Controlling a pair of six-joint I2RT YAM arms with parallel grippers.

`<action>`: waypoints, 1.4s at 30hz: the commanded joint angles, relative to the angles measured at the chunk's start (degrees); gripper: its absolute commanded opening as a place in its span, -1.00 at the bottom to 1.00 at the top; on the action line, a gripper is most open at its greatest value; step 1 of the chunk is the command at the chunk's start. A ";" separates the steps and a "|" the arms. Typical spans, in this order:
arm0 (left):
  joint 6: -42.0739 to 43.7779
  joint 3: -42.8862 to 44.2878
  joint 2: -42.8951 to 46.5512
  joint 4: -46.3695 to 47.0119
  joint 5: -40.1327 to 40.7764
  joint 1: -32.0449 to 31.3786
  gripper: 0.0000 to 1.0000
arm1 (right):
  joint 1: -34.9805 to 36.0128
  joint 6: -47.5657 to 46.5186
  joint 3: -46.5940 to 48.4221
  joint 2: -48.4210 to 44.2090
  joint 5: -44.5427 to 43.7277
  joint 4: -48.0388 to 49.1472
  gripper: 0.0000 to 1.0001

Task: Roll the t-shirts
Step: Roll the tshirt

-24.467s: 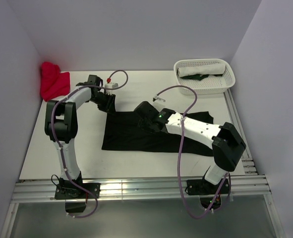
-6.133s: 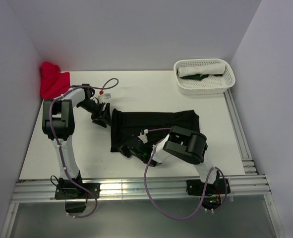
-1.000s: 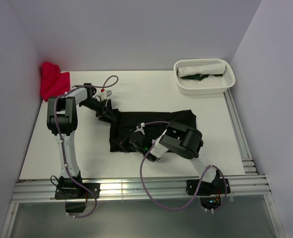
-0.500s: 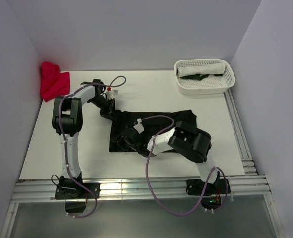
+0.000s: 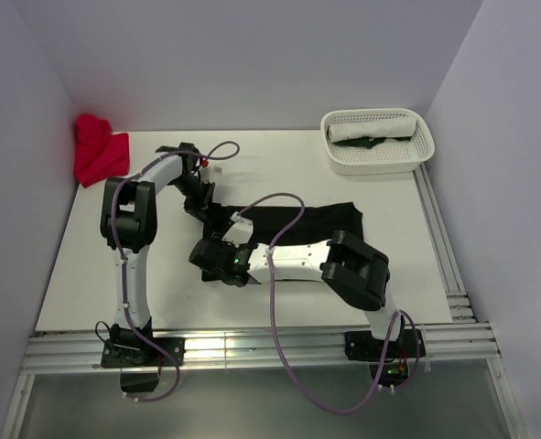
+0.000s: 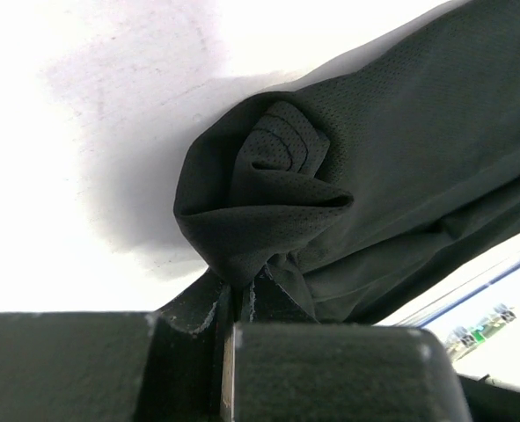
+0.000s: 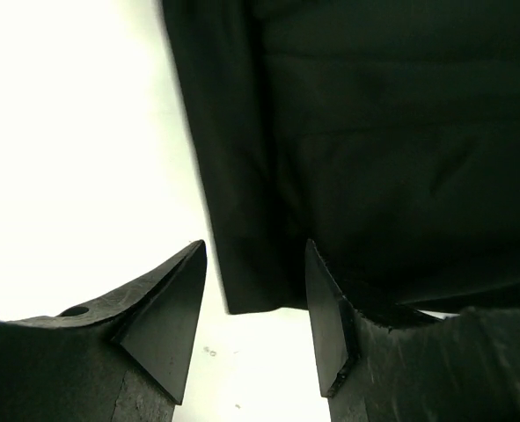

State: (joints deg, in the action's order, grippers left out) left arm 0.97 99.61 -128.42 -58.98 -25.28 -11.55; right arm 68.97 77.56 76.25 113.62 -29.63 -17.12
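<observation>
Black mesh-knit cloth covers the middle and right of your left wrist view. The left gripper is clamped tight on a pinch of the black t-shirt, just under a bunched, spiral-folded end of it. From above, your left arm reaches toward 12 o'clock with its elbow bent. Its wrist then turns down toward 5 o'clock onto the shirt's far-left corner.

Your right arm lies low, stretched toward 9 o'clock along the shirt's near edge. The right gripper sits at the near-left corner. Its jaws stand apart and grip nothing, and the shirt's hem corner lies on the table between the two wedge-shaped fingers.

The shirt lies as a long band in the middle of the white table, running from 9 to 3 o'clock. Its right end is flat and its left end is gathered. White tabletop shows between the shirt and the left wall, and again toward 12 o'clock.

At 10 o'clock a crumpled red t-shirt sits in the wall corner, well apart from the black one. At 1 o'clock a white perforated plastic basket holds a rolled white t-shirt. A dark green t-shirt lies against it.
</observation>
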 commanded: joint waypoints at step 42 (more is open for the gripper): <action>2.54 14.02 -2.62 -11.32 -1.17 -2.34 -0.05 | -2.78 -17.44 26.16 15.60 -5.64 -11.72 -0.86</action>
State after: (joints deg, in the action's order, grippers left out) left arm 2.13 108.92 -131.35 -66.94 -21.85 -14.39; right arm 67.13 61.34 106.13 134.13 -40.36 -34.59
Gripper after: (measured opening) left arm 0.416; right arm 0.123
